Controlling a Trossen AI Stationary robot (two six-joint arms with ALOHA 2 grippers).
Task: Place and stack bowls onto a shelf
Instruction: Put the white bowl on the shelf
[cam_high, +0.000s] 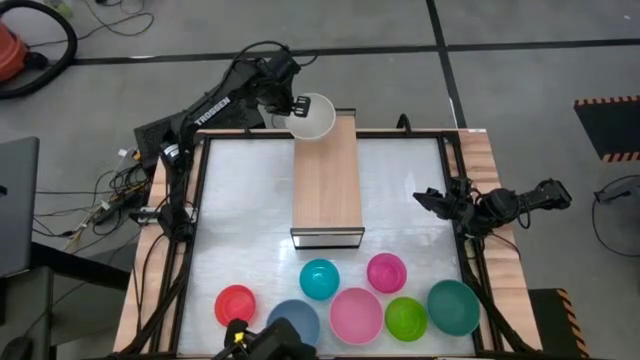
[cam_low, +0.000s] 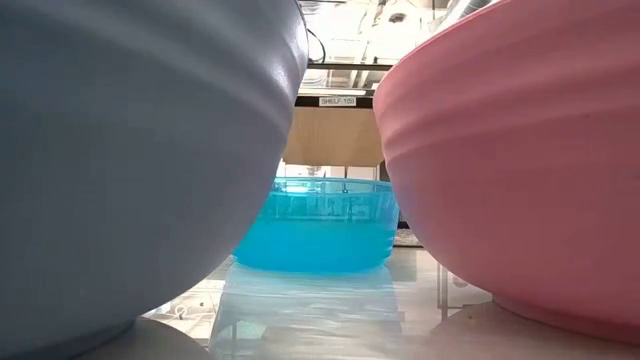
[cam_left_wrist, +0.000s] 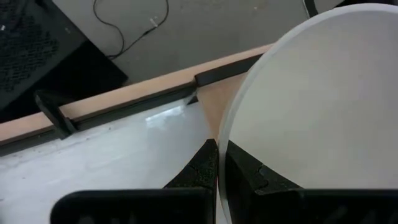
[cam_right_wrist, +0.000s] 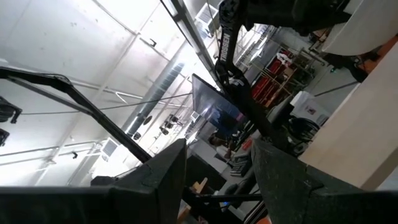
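My left gripper (cam_high: 297, 105) is at the far end of the shelf (cam_high: 327, 185), shut on the white bowl (cam_high: 314, 117). The shelf is a pale wood platform with a dark front edge that runs from the table's middle to its far edge. Seven bowls rest on their bases along the near edge: red (cam_high: 235, 304), grey-blue (cam_high: 296, 320), cyan (cam_high: 319, 279), light pink (cam_high: 357, 314), magenta (cam_high: 386, 272), green (cam_high: 406, 318) and teal (cam_high: 453, 306). My right gripper (cam_high: 425, 197) waits open at the table's right edge. My left gripper holds the white bowl by its rim (cam_left_wrist: 221, 144), pinched with one finger (cam_left_wrist: 202, 169) outside the wall and the other finger (cam_left_wrist: 249, 172) inside. It comes at the bowl from the table's left. The bowl sits mouth up over the shelf's far left corner, seemingly clear of the top.
The low view is filled by the grey-blue bowl (cam_low: 140, 150) and the light pink bowl (cam_low: 520, 150), with the cyan bowl (cam_low: 320, 225) and the shelf (cam_low: 335, 130) behind them. A dark frame rims the table (cam_high: 240, 220). The shelf top nearer than the white bowl is bare.
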